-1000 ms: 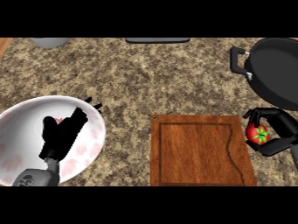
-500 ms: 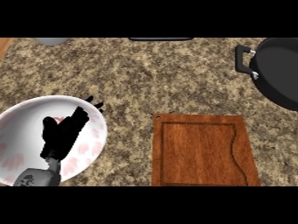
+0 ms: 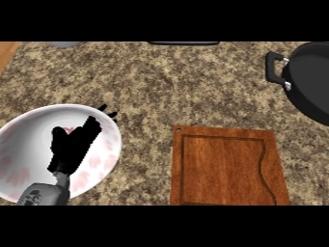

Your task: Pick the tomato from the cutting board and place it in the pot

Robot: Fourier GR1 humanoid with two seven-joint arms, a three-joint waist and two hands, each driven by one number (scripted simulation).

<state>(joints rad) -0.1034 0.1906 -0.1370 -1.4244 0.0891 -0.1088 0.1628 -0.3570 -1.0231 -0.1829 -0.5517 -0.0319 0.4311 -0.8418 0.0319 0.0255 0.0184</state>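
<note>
Wooden cutting board (image 3: 227,166) at lower centre lies bare; no tomato shows anywhere. Left hand (image 3: 74,144) rests over the white plate (image 3: 10,159) at lower left, fingers relaxed, holding nothing. Right hand is unseen. Black pot (image 3: 323,82) sits far upper right on the counter (image 3: 167,82).

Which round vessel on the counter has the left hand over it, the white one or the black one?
The white plate at the counter's left; the left hand rests open above it. The black pot sits at the far right, no hand near.

Your left hand (image 3: 74,144): black, fingers straight and relaxed, pointing up and to the right. Your grey left forearm (image 3: 44,194) enters at the view's lower left edge.
</note>
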